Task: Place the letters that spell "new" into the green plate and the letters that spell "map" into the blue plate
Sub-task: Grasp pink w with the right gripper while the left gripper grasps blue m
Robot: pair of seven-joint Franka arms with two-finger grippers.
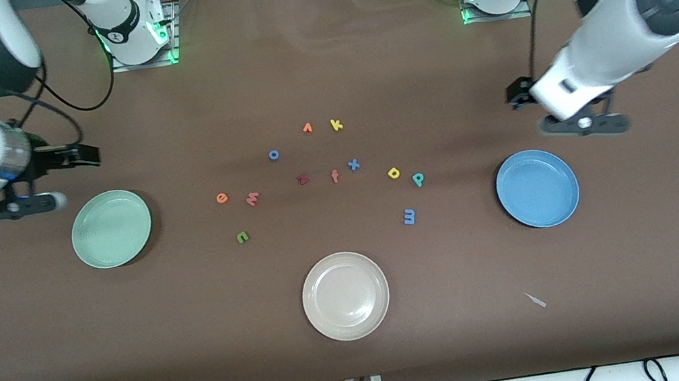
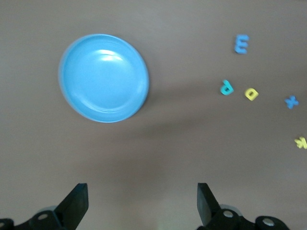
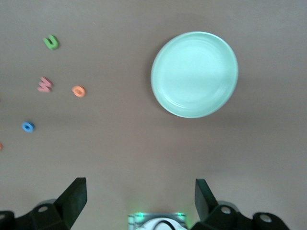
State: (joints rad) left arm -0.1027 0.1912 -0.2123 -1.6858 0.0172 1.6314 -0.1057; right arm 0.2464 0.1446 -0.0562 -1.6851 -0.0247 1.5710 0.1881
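Tiny foam letters lie loose mid-surface: green n point(image 1: 242, 236), orange e point(image 1: 221, 198), pink w point(image 1: 252, 198) toward the mint green plate point(image 1: 92, 253); blue m point(image 1: 409, 216), yellow a point(image 1: 394, 173), teal p point(image 1: 418, 179) toward the bright blue plate point(image 1: 569, 202). Left gripper point(image 2: 142, 203) and right gripper point(image 3: 140, 200) hover empty with jaws spread, each over bare surface near its plate.

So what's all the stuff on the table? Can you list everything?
green plate: one, mint green, toward the right arm's end.
blue plate: one, bright blue, toward the left arm's end.
cream plate: one, nearest the front camera.
n, e, w: green, orange, pink, on the table near the green plate.
m, a, p: blue, yellow, teal, on the table near the blue plate.
Other letters: six, mid-table.
left gripper: open, beside the blue plate.
right gripper: open, beside the green plate.
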